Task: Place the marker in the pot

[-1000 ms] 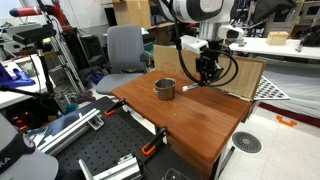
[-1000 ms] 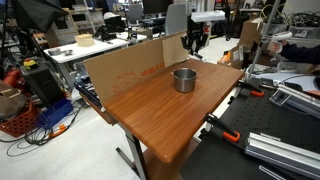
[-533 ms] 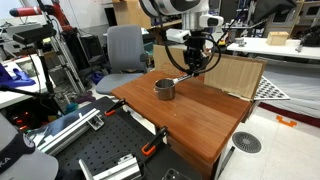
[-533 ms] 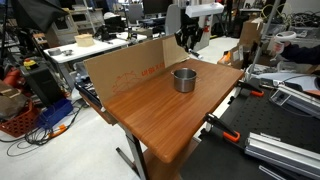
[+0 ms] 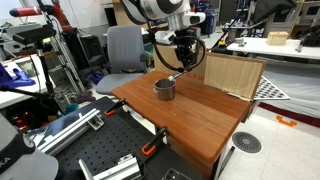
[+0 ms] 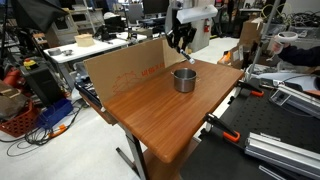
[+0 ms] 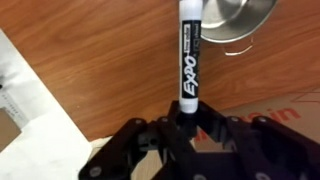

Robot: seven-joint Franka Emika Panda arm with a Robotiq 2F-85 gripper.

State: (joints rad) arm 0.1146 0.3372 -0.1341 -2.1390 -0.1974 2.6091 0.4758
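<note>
The silver pot (image 5: pixel 164 89) stands on the wooden table (image 5: pixel 200 120) near its far side; it also shows in an exterior view (image 6: pixel 184 79) and at the top of the wrist view (image 7: pixel 232 22). My gripper (image 5: pixel 183 58) hangs in the air above and just beside the pot, also seen in an exterior view (image 6: pixel 180 38). It is shut on the marker (image 7: pixel 190 60), a white Expo pen with a black label that points from the jaws (image 7: pixel 186 118) toward the pot. The marker shows faintly in an exterior view (image 5: pixel 173 74), slanting down to the pot.
A cardboard sheet (image 6: pixel 125 66) stands along one table edge, also visible in an exterior view (image 5: pixel 232 75). An office chair (image 5: pixel 124 48), workbenches and clamps (image 5: pixel 150 148) surround the table. The near part of the tabletop is bare wood.
The gripper has lifted and moved with the marker from beside the cardboard toward the pot, and now hovers above it.
</note>
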